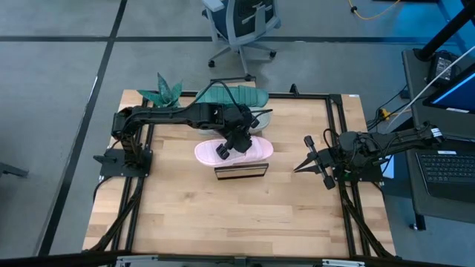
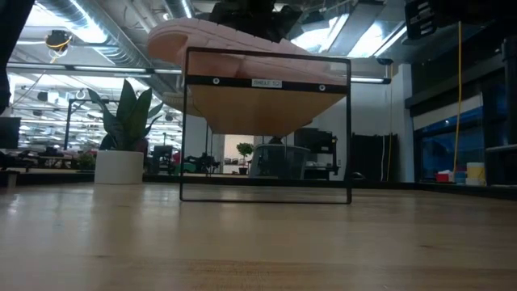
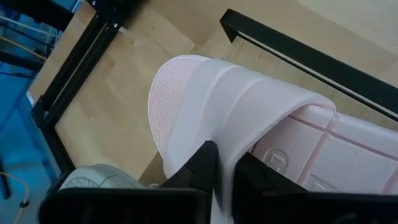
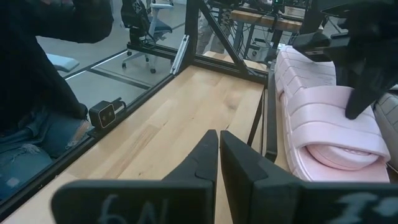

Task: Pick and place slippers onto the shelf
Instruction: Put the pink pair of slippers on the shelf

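Pale pink ribbed slipper point(image 1: 249, 150) atop shelf point(image 1: 240, 171)

Light is even and bright on the tabletop point(image 1: 223, 215) from above, with soft short shadows. In the low view, ceiling lamps point(image 2: 81, 69) give glare behind the shelf point(image 2: 266, 129), and the near wood is blurred. The wrist views bend at their edges.

The left tool point(image 1: 231, 143) sits over the pale pink slipper point(image 1: 256, 150), which lies across the shelf point(image 1: 240, 172) mid-table point(image 1: 223, 215). Behind it lies the teal green slipper point(image 1: 230, 96), with a grey one point(image 1: 261, 119) just beside. The right tool point(image 1: 308, 162) waits well apart, near the table's right edge.
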### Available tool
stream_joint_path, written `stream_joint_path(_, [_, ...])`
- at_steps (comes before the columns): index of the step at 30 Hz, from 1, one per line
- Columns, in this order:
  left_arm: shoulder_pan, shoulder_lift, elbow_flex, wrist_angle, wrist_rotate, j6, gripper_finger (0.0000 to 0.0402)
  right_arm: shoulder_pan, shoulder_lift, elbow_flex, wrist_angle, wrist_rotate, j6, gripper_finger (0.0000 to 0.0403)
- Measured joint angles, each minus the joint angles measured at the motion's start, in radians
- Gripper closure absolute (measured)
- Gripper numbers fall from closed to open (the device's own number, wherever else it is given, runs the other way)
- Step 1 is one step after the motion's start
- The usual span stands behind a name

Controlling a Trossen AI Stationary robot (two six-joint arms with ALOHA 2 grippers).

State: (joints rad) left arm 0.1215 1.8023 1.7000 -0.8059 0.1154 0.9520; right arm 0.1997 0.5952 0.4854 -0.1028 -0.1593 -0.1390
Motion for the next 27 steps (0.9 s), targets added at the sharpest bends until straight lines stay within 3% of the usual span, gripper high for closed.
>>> stream_joint_path(11, [0.001,0.0,-0.001,0.018,-0.004,-0.035,0.0306,0.0,0.0,0.0,0.0,0.0,0.0,0.0382])
stream_joint_path(18, [0.0,-0.002,-0.001,0.018,-0.064,-0.035,0.0265,0.0,0.0,0.0,0.0,0.0,0.0,0.0382])
stream_joint_path(27, [-0.01,-0.003,0.0,-0.009,-0.074,0.06,0.0255,0.0,0.0,0.0,0.0,0.0,0.0,0.0382])
